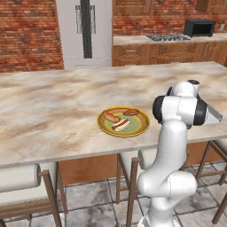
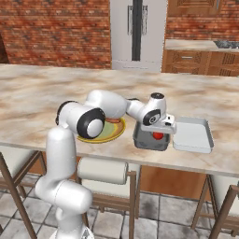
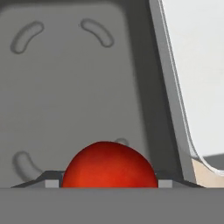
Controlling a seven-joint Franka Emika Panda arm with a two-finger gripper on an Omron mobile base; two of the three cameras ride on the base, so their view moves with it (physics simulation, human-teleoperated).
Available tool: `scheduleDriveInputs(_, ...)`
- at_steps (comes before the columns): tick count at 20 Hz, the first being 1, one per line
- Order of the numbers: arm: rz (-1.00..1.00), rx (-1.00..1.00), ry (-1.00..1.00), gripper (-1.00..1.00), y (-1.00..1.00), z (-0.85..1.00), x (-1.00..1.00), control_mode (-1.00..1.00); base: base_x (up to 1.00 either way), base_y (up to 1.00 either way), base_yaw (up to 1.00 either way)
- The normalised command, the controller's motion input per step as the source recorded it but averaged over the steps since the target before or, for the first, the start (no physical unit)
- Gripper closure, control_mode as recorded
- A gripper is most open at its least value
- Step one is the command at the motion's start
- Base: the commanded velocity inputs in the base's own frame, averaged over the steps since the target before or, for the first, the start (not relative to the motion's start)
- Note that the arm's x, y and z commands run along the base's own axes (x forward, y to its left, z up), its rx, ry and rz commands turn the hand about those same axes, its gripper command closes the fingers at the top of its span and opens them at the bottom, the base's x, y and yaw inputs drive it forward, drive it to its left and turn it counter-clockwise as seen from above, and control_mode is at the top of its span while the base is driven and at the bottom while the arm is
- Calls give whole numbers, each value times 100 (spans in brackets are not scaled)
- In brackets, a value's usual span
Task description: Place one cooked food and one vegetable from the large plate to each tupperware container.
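On your far left in the left base view, one wooden stool with a pale cushion tucks under the marbled surface. Moving right, you reach the large plate, yellow-rimmed with a green centre, lying flat near the surface's front edge. It carries three foods: a sausage on its left part, a hot dog in a bun toward the front, and a darker reddish piece at the back right.

In the right base view the arm reaches over the plate's right side, and the gripper hangs down into the nearer tupperware container, the dark grey one just beside the plate. You can see a round red vegetable, likely a tomato, sitting at the gripper's tip inside that container. The hand view shows the tomato pinched between the two fingers, its sides meeting both pads, right above the container's grey floor; whether it touches the floor you cannot tell.

Furthest right, the second tupperware container, lighter grey, lies just beside the first.
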Motion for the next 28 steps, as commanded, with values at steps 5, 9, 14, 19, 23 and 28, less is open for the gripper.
scheduleDriveInputs(5, 0, 0, 0, 100, 0, -17, 8, -100, 0, 0, 0)
scheduleDriveInputs(9, 0, 0, 0, 100, 1, -20, 9, -100, 0, 0, 0)
scheduleDriveInputs(14, 0, 0, 0, 100, 0, -18, 8, -100, 0, 0, 0)
scheduleDriveInputs(19, 0, 0, 0, -100, 7, -3, 6, -100, 0, 0, 0)
scheduleDriveInputs(23, 0, 0, 0, -100, 2, 0, 7, -100, 0, 0, 0)
scheduleDriveInputs(28, 0, 0, 0, -100, -7, 1, 9, -100, 0, 0, 0)
